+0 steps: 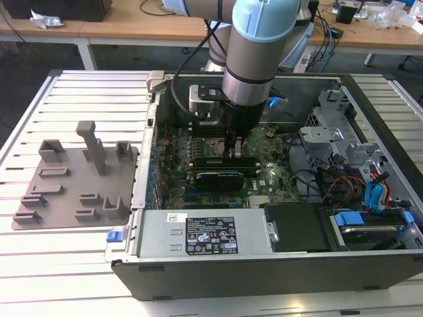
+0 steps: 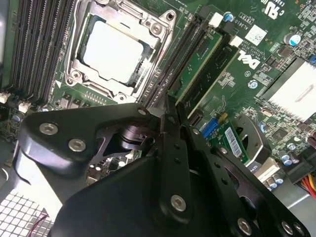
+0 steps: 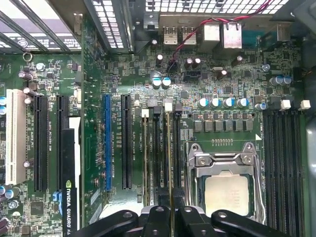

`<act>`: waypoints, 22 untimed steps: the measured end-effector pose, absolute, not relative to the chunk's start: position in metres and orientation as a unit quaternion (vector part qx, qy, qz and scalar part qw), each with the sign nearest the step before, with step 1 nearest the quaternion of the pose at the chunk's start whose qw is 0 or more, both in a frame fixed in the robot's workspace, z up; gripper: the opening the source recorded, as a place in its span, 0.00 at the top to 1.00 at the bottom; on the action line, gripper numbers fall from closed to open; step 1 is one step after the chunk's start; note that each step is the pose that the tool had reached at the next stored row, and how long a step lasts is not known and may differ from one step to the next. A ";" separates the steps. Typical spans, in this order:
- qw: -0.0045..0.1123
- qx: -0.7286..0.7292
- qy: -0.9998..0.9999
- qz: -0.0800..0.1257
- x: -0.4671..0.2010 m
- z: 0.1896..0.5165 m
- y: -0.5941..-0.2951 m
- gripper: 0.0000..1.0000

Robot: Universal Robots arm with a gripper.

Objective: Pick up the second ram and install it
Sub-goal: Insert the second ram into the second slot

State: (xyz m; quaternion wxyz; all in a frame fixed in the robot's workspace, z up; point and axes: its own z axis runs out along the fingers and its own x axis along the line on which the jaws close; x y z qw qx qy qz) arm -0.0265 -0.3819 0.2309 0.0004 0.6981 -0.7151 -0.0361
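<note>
Second ram (image 2: 200, 61) seen edge-on in slot just beside CPU socket (image 2: 116, 49), on socket's near side toward gripper. Gripper (image 3: 169, 210) lowered onto board, fingers drawn nearly together over ram's top edge (image 3: 169, 158); actual clamping cannot be told. Second green stick (image 2: 217, 69) seated two slots over, farther from socket. Four empty black slots (image 3: 282, 163) counted on socket's opposite side. Grey holder tray (image 1: 76, 178) set well apart, outside case.

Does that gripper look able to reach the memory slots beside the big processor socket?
Probably yes. The gripper sits right at the memory slots beside the processor socket, and nothing lies across them.
</note>
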 end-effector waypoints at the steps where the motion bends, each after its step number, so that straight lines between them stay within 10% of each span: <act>1: 0.000 0.698 -0.715 -0.036 -0.027 0.231 -0.382 0.87; 22: 0.000 0.699 -0.715 -0.036 -0.027 0.223 -0.380 0.87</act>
